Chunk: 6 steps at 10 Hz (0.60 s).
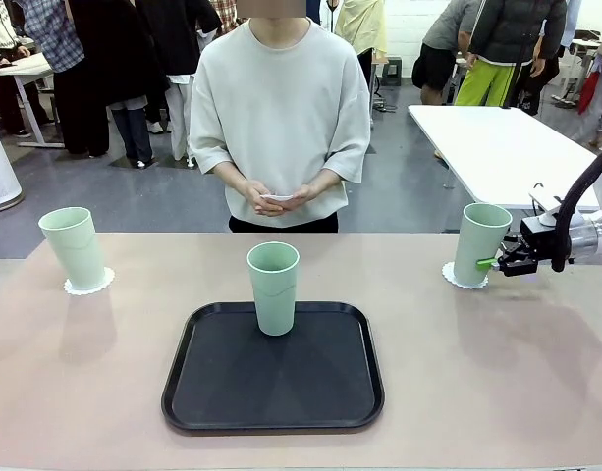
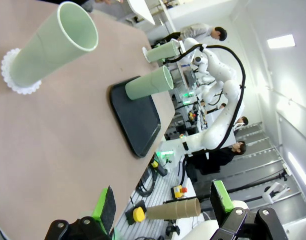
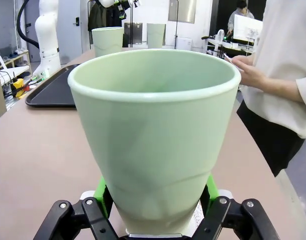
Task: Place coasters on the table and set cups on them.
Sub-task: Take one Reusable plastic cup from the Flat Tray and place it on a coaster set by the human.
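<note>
**Right cup on its coaster: release with care**

My right claw [image 1: 490, 262] is pinching the tall pale mint-green plastic tumbler [image 1: 480, 242] low on its wall, at the right side of the large tan table [image 1: 104, 373]. The base of this tumbler stands on a small round white scalloped coaster [image 1: 452, 275]. In the right wrist view, the soft wall seems a little dented between the green pads.

I judge the step in hand is the release. I want to spread the fingers slowly so the wall can spring back without a jump. Then I pull straight back, low and level, so no pad drags the tumbler or the coaster.

My left claw [image 2: 162, 199] is spread and holds nothing. A second tumbler [image 1: 73, 247] stands on its coaster [image 1: 88, 287] at the left. The third tumbler [image 1: 273, 287] waits on the black square tray [image 1: 212, 392], and the person's hands [image 1: 261, 196] hold another white disc [image 1: 278, 199].
</note>
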Motion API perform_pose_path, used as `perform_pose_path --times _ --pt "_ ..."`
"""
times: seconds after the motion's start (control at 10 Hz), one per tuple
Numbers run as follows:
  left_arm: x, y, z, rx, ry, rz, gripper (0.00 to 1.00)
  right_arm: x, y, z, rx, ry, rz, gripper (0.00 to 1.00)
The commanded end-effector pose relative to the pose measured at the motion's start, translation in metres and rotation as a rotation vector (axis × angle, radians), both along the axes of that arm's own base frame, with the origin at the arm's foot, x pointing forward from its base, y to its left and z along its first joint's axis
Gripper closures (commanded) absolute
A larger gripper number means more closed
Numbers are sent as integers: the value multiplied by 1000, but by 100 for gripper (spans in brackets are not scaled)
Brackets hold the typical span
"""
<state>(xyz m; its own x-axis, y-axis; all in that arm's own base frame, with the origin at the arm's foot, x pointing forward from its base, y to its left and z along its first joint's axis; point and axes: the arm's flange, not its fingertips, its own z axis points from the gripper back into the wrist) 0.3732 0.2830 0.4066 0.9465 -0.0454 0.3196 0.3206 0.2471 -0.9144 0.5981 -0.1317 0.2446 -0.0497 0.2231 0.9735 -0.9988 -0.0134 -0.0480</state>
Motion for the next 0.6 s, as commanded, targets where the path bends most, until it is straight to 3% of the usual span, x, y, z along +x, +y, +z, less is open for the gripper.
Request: perform_pose_path --times 0.0,0.5 --pt "0 2 4 4 12 8 0 9 0 5 37 11 -4 18" --pt "0 2 4 4 12 8 0 20 -4 2 71 27 -16 18"
